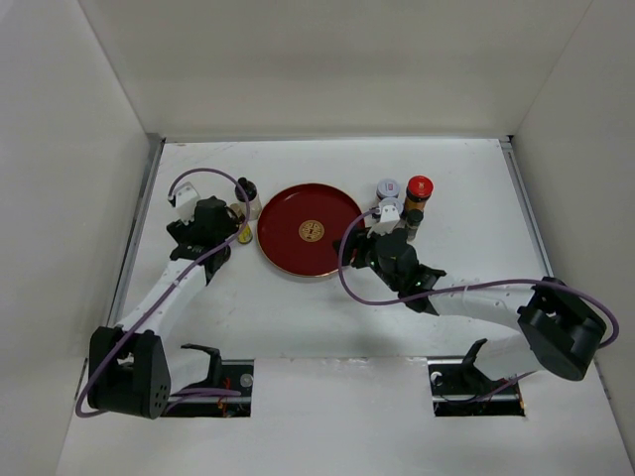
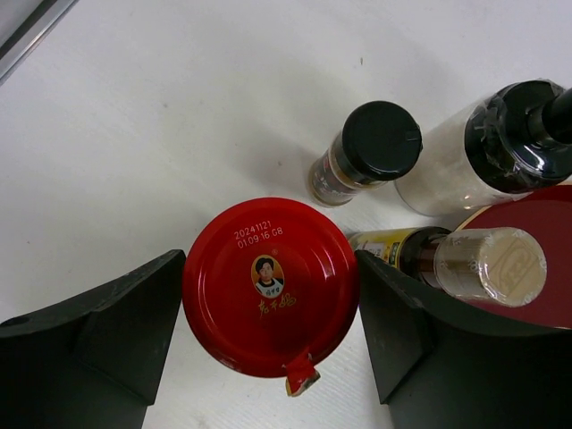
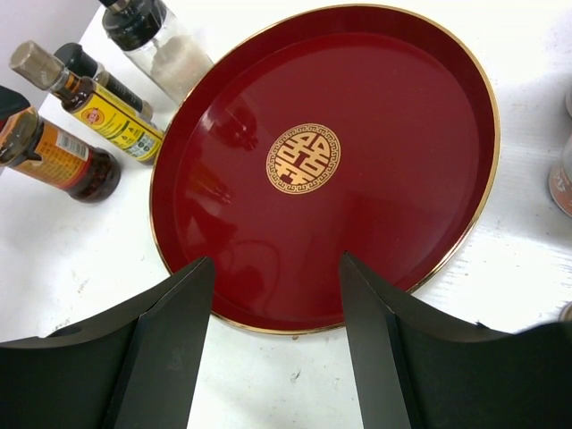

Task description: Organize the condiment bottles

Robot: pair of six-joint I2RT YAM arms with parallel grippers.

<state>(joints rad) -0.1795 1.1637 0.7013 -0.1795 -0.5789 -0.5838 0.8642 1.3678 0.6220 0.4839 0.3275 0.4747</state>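
My left gripper (image 2: 270, 259) is closing on a red-capped amber jar (image 2: 270, 286), its fingers on both sides of the lid. In the top view this gripper (image 1: 226, 236) stands left of the round red tray (image 1: 298, 203) and hides the jar. Just beyond the jar stand a small black-capped bottle (image 2: 380, 143), a clear dark-capped bottle of white grains (image 2: 447, 170) and a slim yellowish bottle (image 2: 483, 264). My right gripper (image 3: 277, 259) is open and empty over the tray's near edge (image 3: 393, 295). Right of the tray stand two silver-lidded jars (image 1: 388, 188), a red-capped jar (image 1: 419, 188) and a dark bottle (image 1: 414, 220).
The tray (image 3: 402, 134) has a gold centre emblem and holds nothing. White walls enclose the table at the left, back and right. The right arm's cable (image 1: 446, 293) loops over the table below the tray.
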